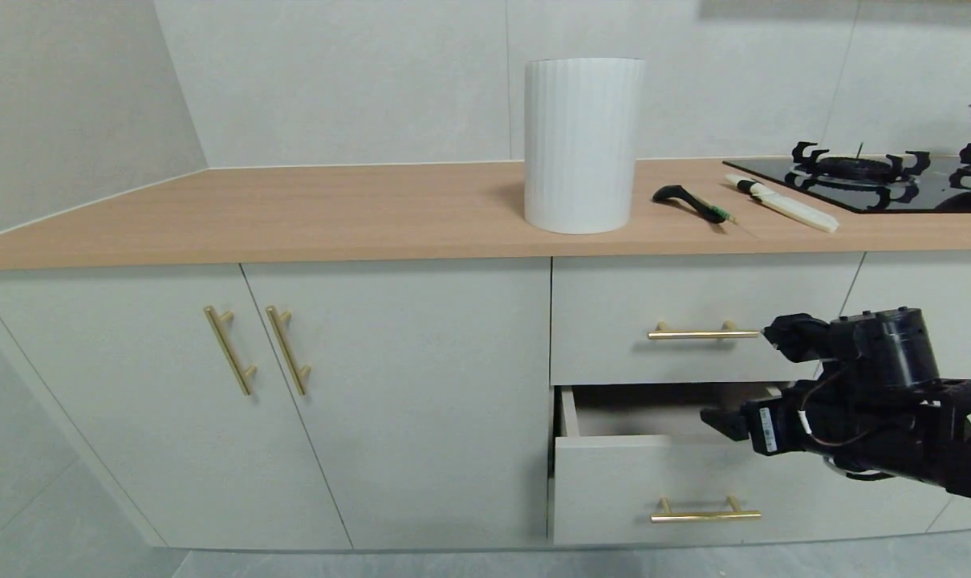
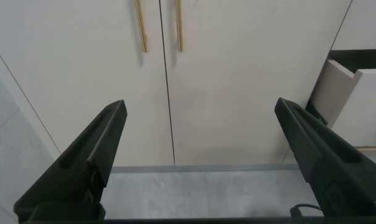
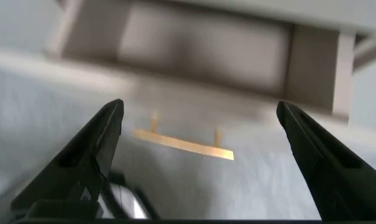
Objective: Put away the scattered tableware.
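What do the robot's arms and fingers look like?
The right arm is black and chunky, with a round drum-shaped part, thin looping cables and a small white label. The right gripper and left gripper each have two black fingers, long flat wedges that narrow toward the tips.

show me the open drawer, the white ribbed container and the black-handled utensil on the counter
open drawer (image 1: 614, 482), head view, on its front panel
white ribbed container (image 1: 583, 144), head view, middle of its side
black-handled utensil (image 1: 684, 200), head view, on the black handle
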Motion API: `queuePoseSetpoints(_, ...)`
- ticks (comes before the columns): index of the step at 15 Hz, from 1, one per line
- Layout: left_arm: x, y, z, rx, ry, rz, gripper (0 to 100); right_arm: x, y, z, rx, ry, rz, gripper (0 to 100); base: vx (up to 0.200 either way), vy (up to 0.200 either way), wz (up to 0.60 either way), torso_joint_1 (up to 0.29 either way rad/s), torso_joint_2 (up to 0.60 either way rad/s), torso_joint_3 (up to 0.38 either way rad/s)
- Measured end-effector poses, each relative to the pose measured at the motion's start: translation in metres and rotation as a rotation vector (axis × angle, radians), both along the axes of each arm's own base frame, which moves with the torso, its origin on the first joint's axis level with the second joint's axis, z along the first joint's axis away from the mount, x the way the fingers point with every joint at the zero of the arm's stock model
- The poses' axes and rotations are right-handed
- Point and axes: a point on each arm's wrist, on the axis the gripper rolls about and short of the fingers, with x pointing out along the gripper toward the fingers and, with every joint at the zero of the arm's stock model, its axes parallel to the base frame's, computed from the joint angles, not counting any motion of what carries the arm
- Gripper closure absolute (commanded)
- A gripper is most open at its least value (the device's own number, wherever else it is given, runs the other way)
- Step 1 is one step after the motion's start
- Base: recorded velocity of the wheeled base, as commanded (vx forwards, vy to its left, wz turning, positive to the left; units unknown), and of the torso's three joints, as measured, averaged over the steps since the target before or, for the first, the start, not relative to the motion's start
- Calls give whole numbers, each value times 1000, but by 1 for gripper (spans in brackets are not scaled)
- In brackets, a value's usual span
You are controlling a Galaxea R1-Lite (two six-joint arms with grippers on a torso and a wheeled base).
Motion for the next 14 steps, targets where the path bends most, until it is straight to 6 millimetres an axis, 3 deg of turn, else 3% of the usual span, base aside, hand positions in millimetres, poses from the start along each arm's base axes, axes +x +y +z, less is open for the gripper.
queuePoseSetpoints(6,0,0,0,0,0,0,0,41,14,-54,24,-93,-130,0,0,0,0,0,0,0)
queuePoseSetpoints(9,0,0,0,0,0,0,0,43,15,-79,-6,-19,-132,0,0,0,0,0,0,0)
queuePoseSetpoints(14,0,0,0,0,0,0,0,37,14,-86,-39,56,-115,0,0,0,0,0,0,0)
